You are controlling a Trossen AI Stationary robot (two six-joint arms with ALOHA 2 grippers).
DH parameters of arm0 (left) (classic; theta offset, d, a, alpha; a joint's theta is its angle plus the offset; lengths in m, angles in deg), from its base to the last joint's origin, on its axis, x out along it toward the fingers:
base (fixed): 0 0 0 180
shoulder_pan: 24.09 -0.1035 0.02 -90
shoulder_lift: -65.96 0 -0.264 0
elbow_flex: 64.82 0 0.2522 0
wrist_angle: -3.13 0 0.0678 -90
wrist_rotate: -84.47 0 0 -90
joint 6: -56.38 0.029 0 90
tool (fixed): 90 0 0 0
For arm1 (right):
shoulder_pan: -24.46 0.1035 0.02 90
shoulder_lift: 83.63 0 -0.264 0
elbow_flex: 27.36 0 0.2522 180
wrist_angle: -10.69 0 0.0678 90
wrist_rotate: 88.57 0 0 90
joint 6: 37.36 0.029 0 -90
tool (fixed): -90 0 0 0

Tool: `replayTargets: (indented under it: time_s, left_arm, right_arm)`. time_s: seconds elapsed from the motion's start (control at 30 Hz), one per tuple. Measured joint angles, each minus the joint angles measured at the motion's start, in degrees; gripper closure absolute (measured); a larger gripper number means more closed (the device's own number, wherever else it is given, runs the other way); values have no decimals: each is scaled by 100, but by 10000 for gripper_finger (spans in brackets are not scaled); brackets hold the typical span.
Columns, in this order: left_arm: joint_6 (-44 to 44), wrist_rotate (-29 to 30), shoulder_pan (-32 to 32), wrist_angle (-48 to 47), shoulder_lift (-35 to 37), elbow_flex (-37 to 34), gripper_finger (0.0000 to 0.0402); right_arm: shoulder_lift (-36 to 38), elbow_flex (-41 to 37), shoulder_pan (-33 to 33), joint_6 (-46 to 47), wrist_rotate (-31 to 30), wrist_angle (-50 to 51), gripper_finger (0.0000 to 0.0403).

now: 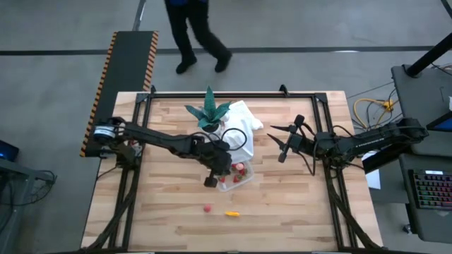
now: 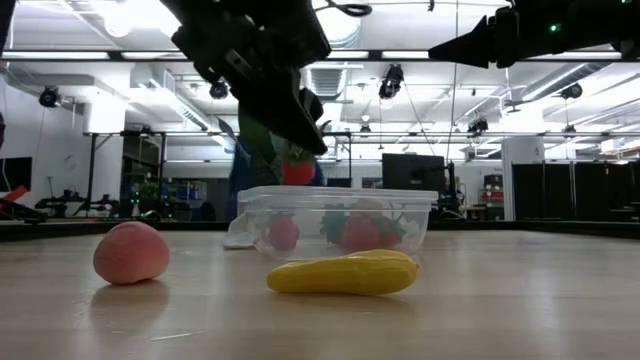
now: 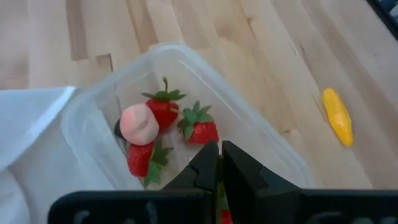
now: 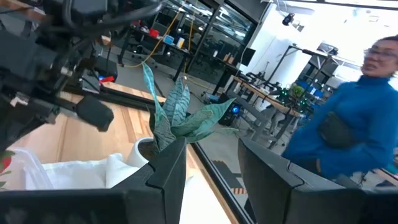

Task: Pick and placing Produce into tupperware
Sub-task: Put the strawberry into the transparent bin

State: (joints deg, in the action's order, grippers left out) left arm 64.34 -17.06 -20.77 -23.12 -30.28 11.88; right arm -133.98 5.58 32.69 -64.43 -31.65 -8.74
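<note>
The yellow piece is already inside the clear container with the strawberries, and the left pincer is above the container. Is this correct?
Not quite. The yellow piece lies on the table outside the clear container, as the high view shows. The strawberries are inside, and the left pincer is above the container.

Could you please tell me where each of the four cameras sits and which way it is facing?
High view: overhead, straight down on the table; both arms show, left gripper over the tupperware.
Low view: table height, level across; left gripper holds a strawberry.
Left wrist view: looks down past its shut gripper into the tupperware.
Right wrist view: past its open gripper at the potted plant.
Shared: the tupperware.
</note>
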Motion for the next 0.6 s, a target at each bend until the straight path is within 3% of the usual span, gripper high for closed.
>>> replayTargets:
  time_s: [0.6]
  left_arm:
    - [-5,76,-37,179,-224,81,402]
  right_arm:
    - [0,0,0,0,-1,-6,264]
